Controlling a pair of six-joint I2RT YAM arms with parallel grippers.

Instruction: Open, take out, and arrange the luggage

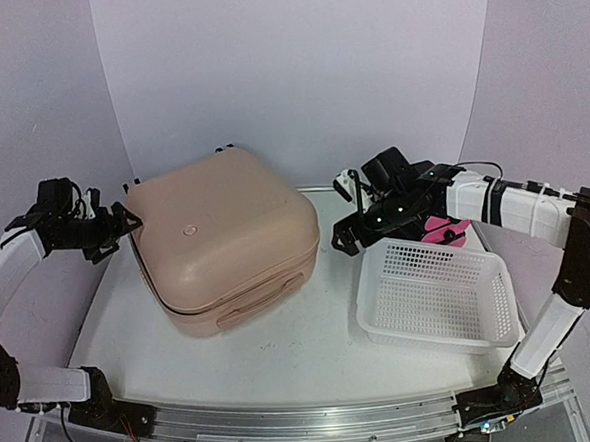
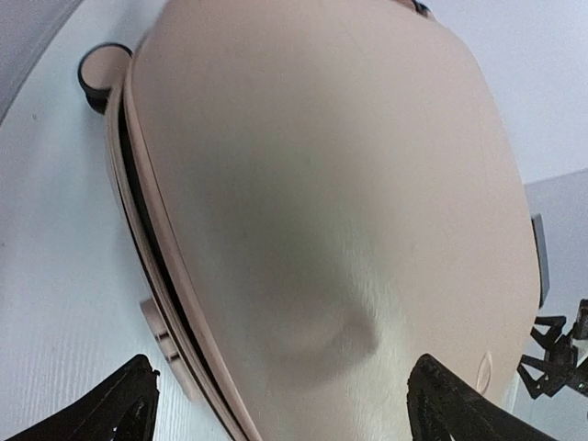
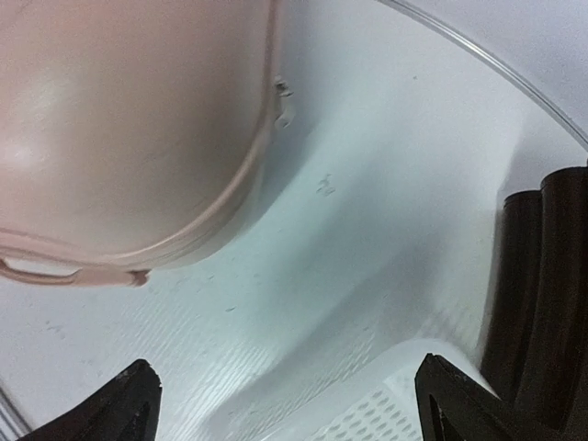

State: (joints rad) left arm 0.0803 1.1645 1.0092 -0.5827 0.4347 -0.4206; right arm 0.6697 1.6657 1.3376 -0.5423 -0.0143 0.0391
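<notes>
The luggage (image 1: 226,240), a pale pink hard-shell case, lies flat and closed on the left half of the table. Its lid fills the left wrist view (image 2: 322,184), with one black wheel (image 2: 96,78) at the top left. My left gripper (image 1: 125,229) is at the case's far left corner. It is open (image 2: 285,409), its fingers wide apart above the shell and holding nothing. My right gripper (image 1: 343,214) is off the case's right side, open (image 3: 289,404) and empty, over bare table. The right wrist view shows the case's rounded corner (image 3: 119,119) and pink handle (image 3: 55,274).
A white perforated basket (image 1: 437,337) stands at the right, its rim (image 3: 386,413) just under the right gripper. A black-and-pink box (image 1: 448,230) sits behind the basket, partly hidden by the right arm. White walls close off the back and sides of the table (image 1: 283,352).
</notes>
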